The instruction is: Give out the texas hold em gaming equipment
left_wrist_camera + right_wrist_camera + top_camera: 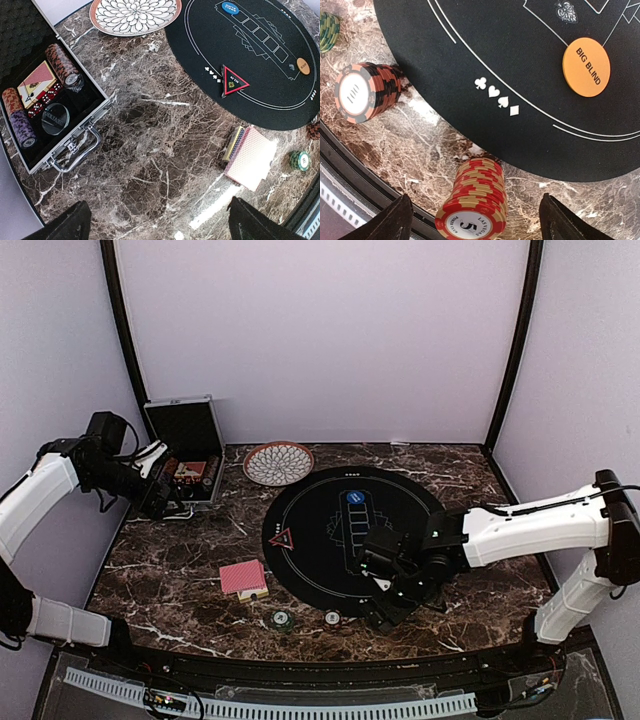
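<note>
judged partly done. already out on the black round felt mat [330, 560]: a blue round button [353, 497] toward the far side, an orange round button [586, 67] close to the near rim, a red triangle marker [281, 538] at the left edge. on the brown marble table [170, 570], just off the mat's near rim: a pile of red-backed playing cards [243, 577], a small green striped chip stack [281, 619], a red-and-black striped chip stack [367, 92], a red-and-tan striped chip stack [479, 182].

probably left to do: more chips and cards to bring out of the open silver-edged black case [185, 450] at the far left, and perhaps sharing the piles out to player places. hard to say how much.

left gripper [165, 502]: fingers spread wide, holding nothing, hovering just beside the case. right gripper [474, 210]: jaws spread either side of the red-and-tan striped chip stack, with gaps on both sides, so released, not gripping.

clearest in the left wrist view: the case's contents, namely wrapped rolls of chips [62, 62], a second card deck [36, 82], red dice [42, 97] and a clear round puck [55, 119].

only in the right wrist view: the words "big blind" on the orange button, the "100" and "5" printed on the chips. from above, both that button and the red-and-tan stack hidden under the right arm.

only in the top view: both arms at once, well apart.
</note>
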### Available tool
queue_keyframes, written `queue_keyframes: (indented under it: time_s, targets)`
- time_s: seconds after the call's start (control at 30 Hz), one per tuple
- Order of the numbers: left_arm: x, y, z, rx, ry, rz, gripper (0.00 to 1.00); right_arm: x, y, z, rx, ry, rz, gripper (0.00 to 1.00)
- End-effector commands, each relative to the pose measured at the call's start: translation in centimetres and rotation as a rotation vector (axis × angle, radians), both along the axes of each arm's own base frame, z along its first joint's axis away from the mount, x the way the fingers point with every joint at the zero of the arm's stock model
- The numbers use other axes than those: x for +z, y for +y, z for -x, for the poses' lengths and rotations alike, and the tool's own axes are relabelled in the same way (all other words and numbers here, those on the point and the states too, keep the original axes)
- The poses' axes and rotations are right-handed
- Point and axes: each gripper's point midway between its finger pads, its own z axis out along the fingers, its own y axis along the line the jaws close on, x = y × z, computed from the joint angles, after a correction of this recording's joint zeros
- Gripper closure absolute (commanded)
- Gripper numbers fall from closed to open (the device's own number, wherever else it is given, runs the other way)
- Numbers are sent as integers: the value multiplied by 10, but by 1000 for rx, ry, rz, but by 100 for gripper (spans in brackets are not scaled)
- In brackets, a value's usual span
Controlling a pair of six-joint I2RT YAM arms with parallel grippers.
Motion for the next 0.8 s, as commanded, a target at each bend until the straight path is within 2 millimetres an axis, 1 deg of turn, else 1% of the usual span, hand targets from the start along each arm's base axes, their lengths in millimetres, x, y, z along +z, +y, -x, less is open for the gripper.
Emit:
queue_keyframes:
  time_s: [0.0,0.23,0.6,0.77]
  targets:
    - [10,-4,3,-27,-16,8,1,-7,2,2,-5,-3,1,13]
    - [10,-4,3,-27,-16,6,1,-8,3,-1,-8,-13,6,20]
    - [9,-5,1,-28,-13,8,1,-16,-4,0,-11,-17,33,22]
    - [10,-5,1,-26,-15,7,1,-15,-4,-1,-12,-24,29,27]
